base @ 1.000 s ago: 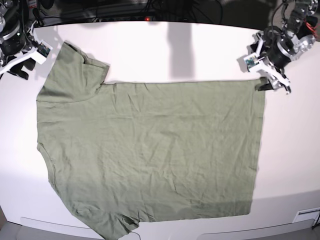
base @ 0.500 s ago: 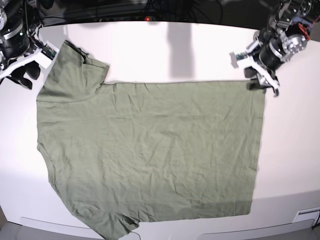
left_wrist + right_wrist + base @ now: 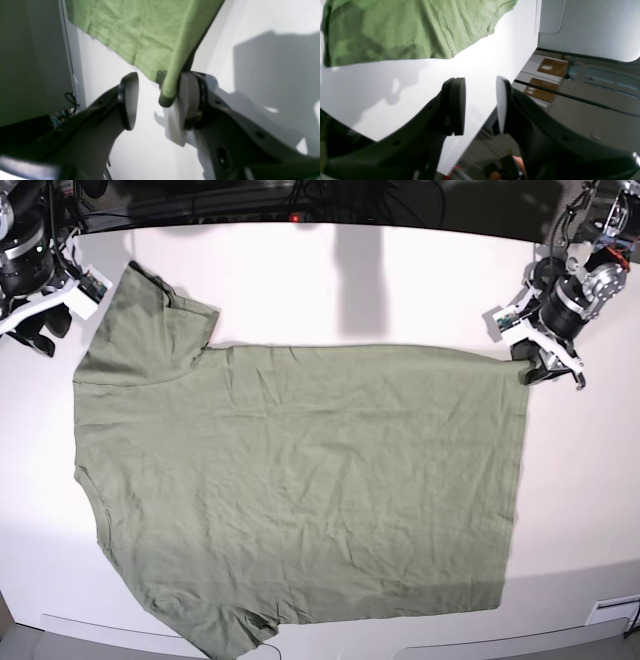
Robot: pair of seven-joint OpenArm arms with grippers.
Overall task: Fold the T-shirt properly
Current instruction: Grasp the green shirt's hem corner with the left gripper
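Observation:
The sage-green T-shirt (image 3: 300, 490) lies flat on the white table (image 3: 400, 280), collar side toward the left, hem toward the right. My left gripper (image 3: 545, 366) is at the shirt's far right hem corner. In the left wrist view it (image 3: 157, 100) is open, and the rolled hem corner (image 3: 170, 85) sits between the jaws, touching the right pad (image 3: 187, 97). My right gripper (image 3: 38, 330) hovers off the shirt beside the far left sleeve (image 3: 150, 330). In the right wrist view it (image 3: 480, 105) is open and empty, with the shirt (image 3: 395, 30) beyond it.
Dark cables and equipment run along the table's far edge (image 3: 300, 210). The table's near edge (image 3: 560, 635) curves along the bottom. The right wrist view shows the table edge and the room floor (image 3: 570, 112) beyond the fingers.
My left gripper swung toward the shirt, then back right and slightly nearer, now straddling the hem corner. My right gripper shifted a little by the sleeve. The shirt has barely moved.

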